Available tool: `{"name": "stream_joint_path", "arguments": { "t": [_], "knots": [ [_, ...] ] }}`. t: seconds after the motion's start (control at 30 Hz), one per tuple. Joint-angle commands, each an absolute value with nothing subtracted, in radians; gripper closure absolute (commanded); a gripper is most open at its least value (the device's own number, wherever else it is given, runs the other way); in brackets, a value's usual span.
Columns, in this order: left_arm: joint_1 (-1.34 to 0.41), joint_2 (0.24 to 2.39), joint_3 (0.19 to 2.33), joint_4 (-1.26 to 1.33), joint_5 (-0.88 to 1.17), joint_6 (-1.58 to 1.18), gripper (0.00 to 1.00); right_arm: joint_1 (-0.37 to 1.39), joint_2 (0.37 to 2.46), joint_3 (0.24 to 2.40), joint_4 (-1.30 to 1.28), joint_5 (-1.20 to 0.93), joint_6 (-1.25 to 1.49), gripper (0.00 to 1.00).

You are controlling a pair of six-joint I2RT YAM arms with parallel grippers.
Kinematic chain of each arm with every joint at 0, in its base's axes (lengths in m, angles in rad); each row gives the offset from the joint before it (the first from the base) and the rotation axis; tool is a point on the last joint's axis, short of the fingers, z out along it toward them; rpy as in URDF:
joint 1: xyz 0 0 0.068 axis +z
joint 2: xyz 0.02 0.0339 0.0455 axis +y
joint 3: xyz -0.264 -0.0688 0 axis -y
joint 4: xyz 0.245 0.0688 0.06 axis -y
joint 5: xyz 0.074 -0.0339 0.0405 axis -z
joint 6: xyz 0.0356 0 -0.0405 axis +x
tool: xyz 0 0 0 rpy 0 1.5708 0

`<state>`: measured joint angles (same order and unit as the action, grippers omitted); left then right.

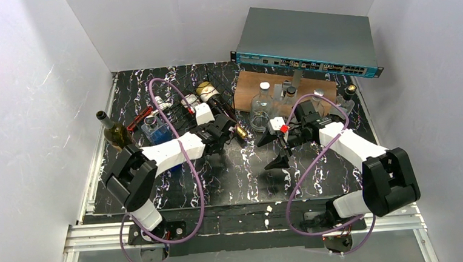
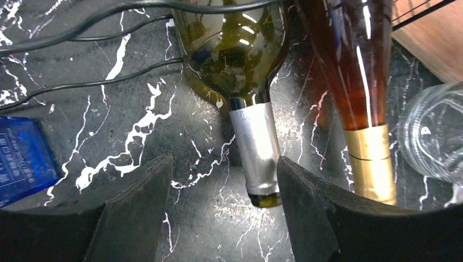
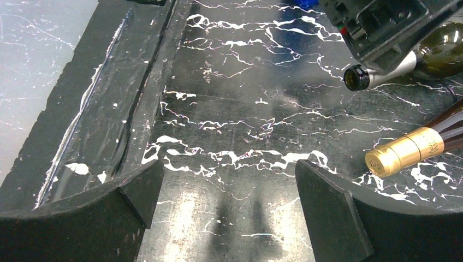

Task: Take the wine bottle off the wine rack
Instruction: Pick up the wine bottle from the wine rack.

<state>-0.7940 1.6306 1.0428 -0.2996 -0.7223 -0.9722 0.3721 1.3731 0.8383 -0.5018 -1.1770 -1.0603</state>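
Note:
A green wine bottle (image 2: 235, 49) with a silver foil neck (image 2: 256, 153) lies on its side on the thin black wire wine rack (image 2: 82, 84). Its neck points out between the fingers of my left gripper (image 2: 224, 164). The jaws stand apart around the neck: the right finger (image 2: 306, 202) is close to the foil, while the left finger stands clear of it. The same bottle (image 3: 437, 52) appears under the left gripper in the right wrist view. My right gripper (image 3: 229, 166) is open over bare tabletop with nothing between its fingers.
An amber bottle with a gold foil cap (image 2: 371, 164) lies close to the right of the green one. A clear glass jar (image 2: 434, 136) and a wooden board (image 1: 284, 85) stand to the right. A blue box (image 2: 22, 158) and an upright green bottle (image 1: 115, 133) are on the left.

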Motion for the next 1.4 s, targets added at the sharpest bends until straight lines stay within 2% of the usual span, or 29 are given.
{"name": "stream_joint_path", "arguments": {
  "t": [0.0,0.3,0.9,1.13,1.2,1.37],
  "knots": [
    [-0.784,1.664,1.068,-0.247,-0.766,-0.959,0.33,0.367,1.393,0.888,-0.562,-1.193,-1.122,0.0],
    [-0.757,1.727,1.062,-0.142,-0.754,-0.931,0.36,0.368,1.415,0.9,-0.605,-1.191,-1.163,0.0],
    [-0.716,1.826,1.078,-0.022,-0.746,-0.9,0.54,0.368,1.431,0.908,-0.637,-1.187,-1.201,0.0],
    [-0.713,1.845,1.089,-0.011,-0.75,-0.892,0.59,0.368,1.439,0.915,-0.66,-1.184,-1.226,0.0],
    [-0.713,1.843,1.087,-0.009,-0.753,-0.888,0.66,0.368,1.44,0.917,-0.668,-1.184,-1.234,0.0],
    [-0.713,1.824,1.076,-0.016,-0.75,-0.868,0.99,0.368,1.443,0.92,-0.683,-1.183,-1.25,0.0]
  ]
}}
